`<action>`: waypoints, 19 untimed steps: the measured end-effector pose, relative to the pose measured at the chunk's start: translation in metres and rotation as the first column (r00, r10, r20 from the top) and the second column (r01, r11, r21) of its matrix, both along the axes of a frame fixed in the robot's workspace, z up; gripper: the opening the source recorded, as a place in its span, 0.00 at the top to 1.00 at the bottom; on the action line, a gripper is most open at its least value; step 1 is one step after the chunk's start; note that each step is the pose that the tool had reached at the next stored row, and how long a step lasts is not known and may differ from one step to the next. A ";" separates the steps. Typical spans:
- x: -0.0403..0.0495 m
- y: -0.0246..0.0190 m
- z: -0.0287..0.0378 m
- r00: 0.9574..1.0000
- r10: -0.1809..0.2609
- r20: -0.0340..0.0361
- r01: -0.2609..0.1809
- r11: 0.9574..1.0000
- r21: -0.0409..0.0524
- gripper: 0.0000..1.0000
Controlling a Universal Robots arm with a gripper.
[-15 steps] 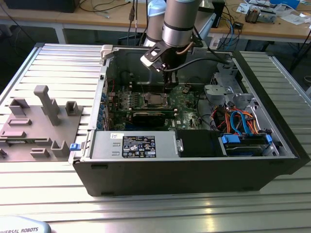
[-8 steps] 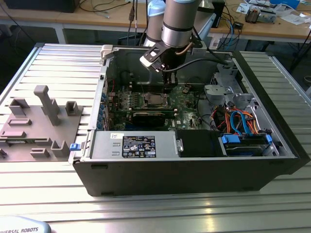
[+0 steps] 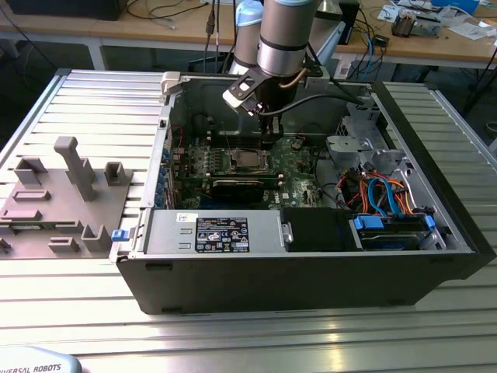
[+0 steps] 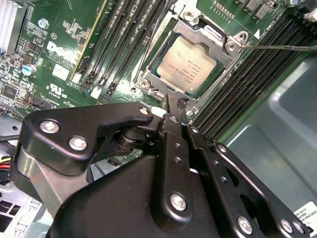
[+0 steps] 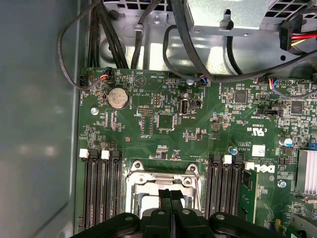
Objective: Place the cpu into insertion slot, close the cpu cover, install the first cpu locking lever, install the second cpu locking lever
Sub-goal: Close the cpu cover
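The cpu, a silver-grey square chip, lies in the insertion slot on the green motherboard. The silvery cpu cover lies flat over it and frames the chip through its window. My gripper is shut, and its black fingertips are pressed together at the socket's edge. Nothing is pinched between them. A thin metal locking lever sticks out from one socket corner over the memory slots. In the exterior view the gripper hangs just above the cpu.
Black memory slots flank the socket on both sides. A long black card lies beside it. Cables and a drive cage crowd the case's right in the exterior view. A grey fixture stands at the exterior view's left.
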State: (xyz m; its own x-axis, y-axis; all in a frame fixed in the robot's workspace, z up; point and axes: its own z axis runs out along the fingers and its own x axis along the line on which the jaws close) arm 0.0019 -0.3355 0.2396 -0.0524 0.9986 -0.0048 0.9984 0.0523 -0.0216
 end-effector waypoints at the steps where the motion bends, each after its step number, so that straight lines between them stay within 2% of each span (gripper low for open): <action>1: -0.0001 0.0000 -0.0001 1.000 0.000 0.000 0.000 1.000 0.000 0.89; 19: -0.0029 0.0000 -0.0041 1.000 0.000 0.000 0.000 1.000 0.000 0.89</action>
